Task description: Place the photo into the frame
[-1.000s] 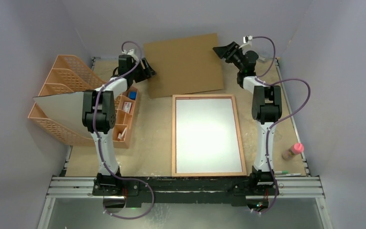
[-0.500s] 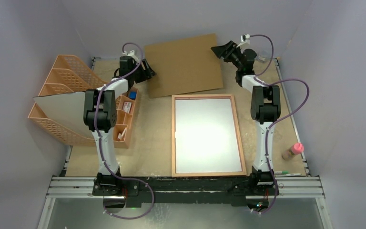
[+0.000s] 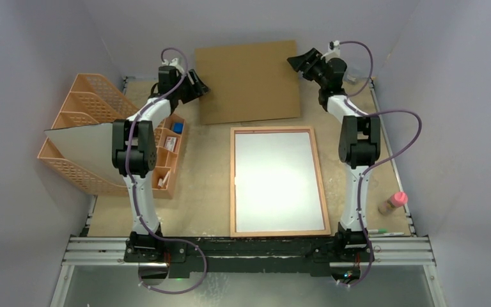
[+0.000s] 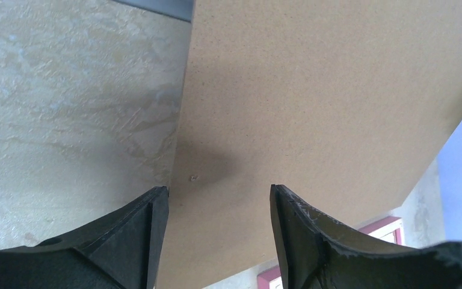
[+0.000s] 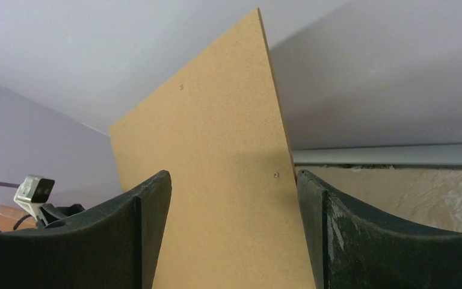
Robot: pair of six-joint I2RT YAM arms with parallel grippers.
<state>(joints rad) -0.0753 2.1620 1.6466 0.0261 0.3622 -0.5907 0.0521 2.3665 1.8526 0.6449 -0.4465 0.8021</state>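
Note:
The frame (image 3: 233, 185) lies flat in the middle of the table, tan rim up. A plain white sheet (image 3: 278, 179) fills it and matches the photo's white reverse; no printed side shows. A corner of the frame's pink border shows in the left wrist view (image 4: 391, 227). The brown backing board (image 3: 249, 80) stands tilted at the back wall. My left gripper (image 3: 198, 86) is open at its left edge. My right gripper (image 3: 296, 62) is open at its right edge. In both wrist views the board (image 4: 325, 108) (image 5: 216, 150) spans the wide gap between the fingers.
An orange file holder (image 3: 83, 128) with a greyish-white sheet (image 3: 83, 144) stands at the left, a small desk organiser (image 3: 166, 160) beside it. A pink-capped bottle (image 3: 393, 202) and a pen (image 3: 383, 233) lie at the right front. The back wall is close behind the board.
The backing board has swung square and moved back toward the wall, away from the frame. Both grippers moved back and up with it.

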